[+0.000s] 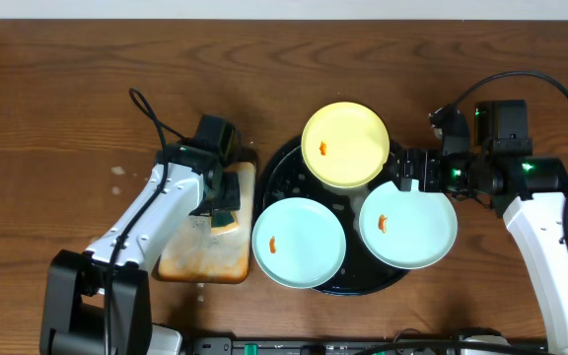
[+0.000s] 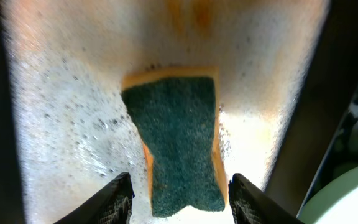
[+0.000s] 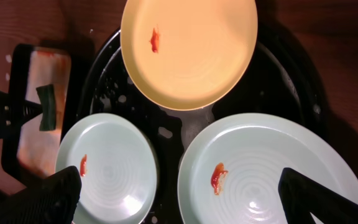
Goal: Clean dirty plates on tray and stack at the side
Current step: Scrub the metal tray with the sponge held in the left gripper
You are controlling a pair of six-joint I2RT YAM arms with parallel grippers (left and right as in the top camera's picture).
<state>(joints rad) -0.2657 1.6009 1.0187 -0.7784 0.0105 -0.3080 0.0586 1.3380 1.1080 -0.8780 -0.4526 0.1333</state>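
Observation:
Three plates lie on the round black tray (image 1: 282,170): a pale yellow plate (image 1: 345,144) at the back, a mint-green plate (image 1: 300,242) at the front left and another mint-green plate (image 1: 409,226) at the right. Each has an orange smear. In the right wrist view the yellow plate (image 3: 191,50) is at the top and the two green plates (image 3: 107,168) (image 3: 266,168) below. My right gripper (image 3: 179,196) is open above the green plates. My left gripper (image 2: 180,198) is open with its fingers on either side of the green-yellow sponge (image 2: 178,146).
The sponge (image 1: 227,217) lies on a rusty-orange rectangular tray (image 1: 205,251), wet with foam, left of the black tray. A black cable (image 1: 151,108) loops over the left arm.

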